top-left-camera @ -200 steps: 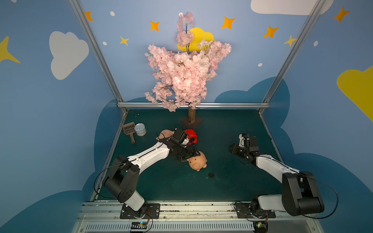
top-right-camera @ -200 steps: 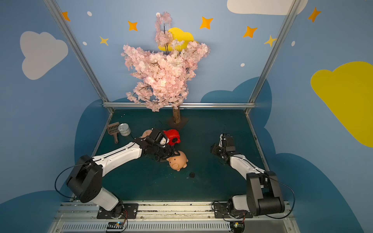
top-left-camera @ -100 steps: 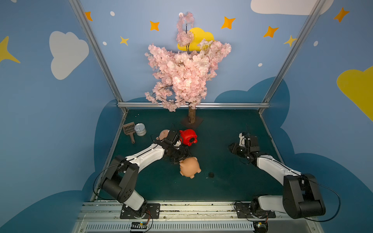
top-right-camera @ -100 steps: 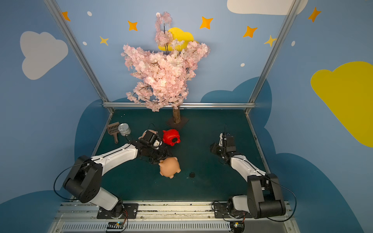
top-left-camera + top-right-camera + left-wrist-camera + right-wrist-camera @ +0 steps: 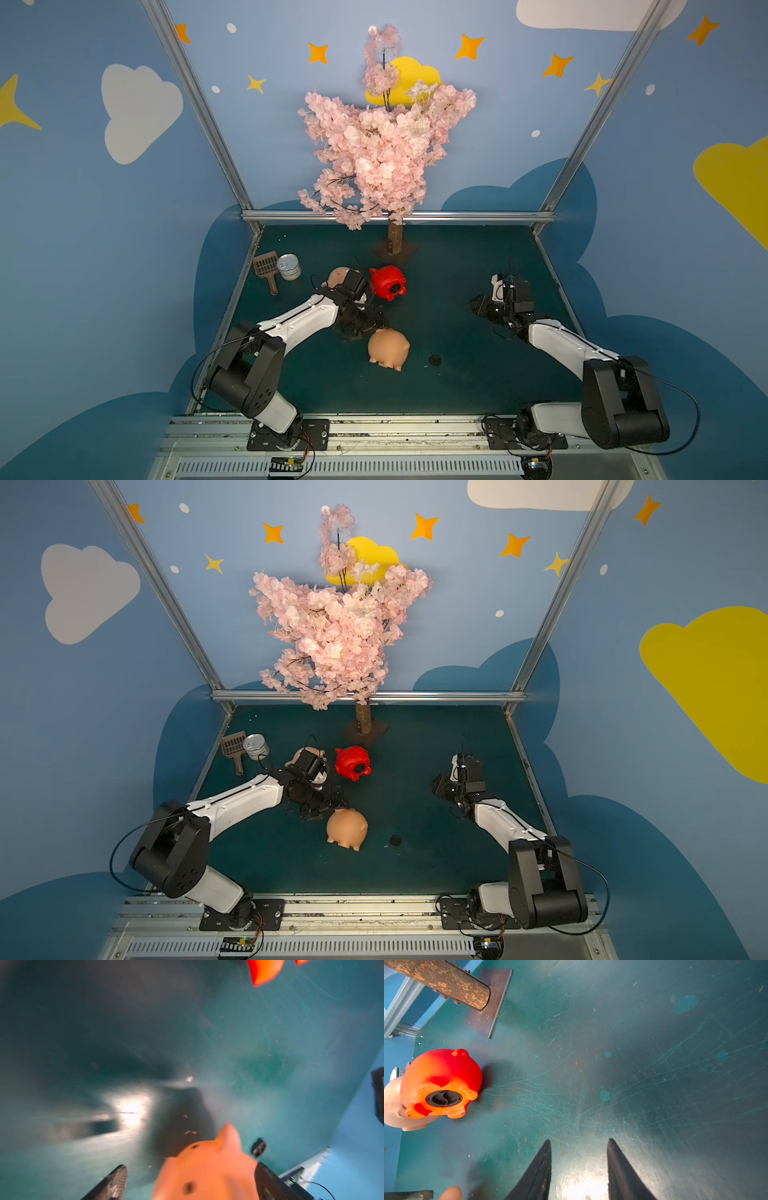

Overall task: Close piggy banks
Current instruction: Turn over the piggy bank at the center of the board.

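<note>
Landmark: blossom tree (image 5: 395, 239) at the back of the green table (image 5: 457, 395).
Left gripper (image 5: 190, 1167): jaws spread wide, near peach pig (image 5: 388, 347) sitting between the fingers (image 5: 117, 1180), a gap showing on one side, so no clamp.
Near peach pig: well in front of the tree, tipped over, feet pointing away from it.
Loose plug (image 5: 435, 359): on the table just beside that pig.
Red pig (image 5: 387, 282): just in front of the tree's base, on its side, black cap (image 5: 443, 1098) seated in its belly.
Far peach pig (image 5: 338, 275): left of the red one, half hidden by the left arm.
Right gripper (image 5: 579, 1140): jaws apart, nothing between them, off to the tree's right.
</note>
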Available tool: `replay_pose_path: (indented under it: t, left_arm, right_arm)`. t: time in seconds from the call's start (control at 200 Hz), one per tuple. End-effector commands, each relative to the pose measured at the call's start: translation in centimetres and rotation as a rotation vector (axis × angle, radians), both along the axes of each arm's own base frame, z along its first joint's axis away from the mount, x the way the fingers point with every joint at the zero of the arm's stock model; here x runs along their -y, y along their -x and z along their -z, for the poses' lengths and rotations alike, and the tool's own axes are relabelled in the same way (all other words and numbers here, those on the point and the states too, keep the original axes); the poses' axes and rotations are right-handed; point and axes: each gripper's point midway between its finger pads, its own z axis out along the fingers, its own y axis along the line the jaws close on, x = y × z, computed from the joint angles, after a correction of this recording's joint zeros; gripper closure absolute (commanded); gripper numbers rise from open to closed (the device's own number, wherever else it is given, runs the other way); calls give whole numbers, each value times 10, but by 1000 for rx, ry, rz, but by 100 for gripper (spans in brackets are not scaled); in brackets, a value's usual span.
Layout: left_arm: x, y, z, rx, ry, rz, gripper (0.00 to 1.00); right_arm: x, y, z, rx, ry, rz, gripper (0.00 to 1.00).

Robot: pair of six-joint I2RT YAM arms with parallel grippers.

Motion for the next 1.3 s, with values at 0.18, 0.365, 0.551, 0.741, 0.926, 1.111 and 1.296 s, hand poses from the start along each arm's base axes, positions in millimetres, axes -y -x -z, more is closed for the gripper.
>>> replay_pose_path:
  t: [0.18,0.365,0.551,0.741,0.926,1.111,1.296]
  left_arm:
    - [-25,-6,-32,89,-135,46,3]
    - [-27,13,-44,112,-157,126,7]
    - [-14,39,-56,152,-208,281,11]
    - [-4,49,-65,214,-237,399,11]
    - [5,43,-77,265,-227,489,11]
    - [21,38,-90,314,-191,640,9]
    - [24,24,-103,350,-223,678,5]
  right_arm:
    - [-1,-4,-4,4,3,-9,56]
    - [-2,-3,-4,2,3,-12,57]
    - [-4,-4,-3,-2,-2,-17,57]
    - [-13,2,-6,-15,-13,-79,58]
    - [-33,15,-28,-53,-62,-189,60]
    - [-54,43,-40,-121,-95,-292,60]
    - [-78,75,-48,-220,-98,-393,62]
